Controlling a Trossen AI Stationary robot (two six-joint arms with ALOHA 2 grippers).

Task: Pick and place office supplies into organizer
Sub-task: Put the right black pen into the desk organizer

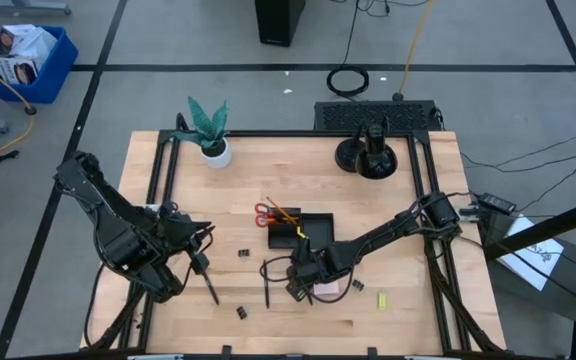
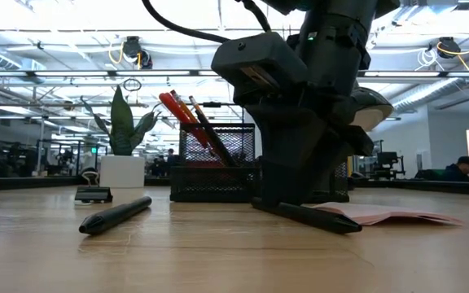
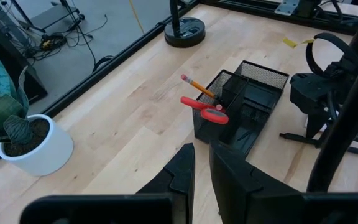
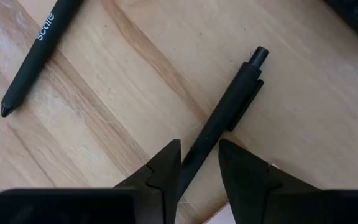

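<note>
Organizer [image 1: 303,231] holds scissors [image 1: 262,212] and pencils [image 1: 286,216].
We see the right gripper [image 4: 199,163] just beside it, fingers straddling a pen [image 4: 225,118]; the left gripper [image 1: 204,262] waits nearby, nearly closed, empty.

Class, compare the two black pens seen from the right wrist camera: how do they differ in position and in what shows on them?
The nearer black pen lies between the right gripper fingers; the farther black pen lies clear of them. The farther pen carries white lettering; none shows on the nearer pen. The nearer pen shows a clip and push-button end; the farther pen shows its pointed tip. Both are black and lie flat on the wooden table.
</note>
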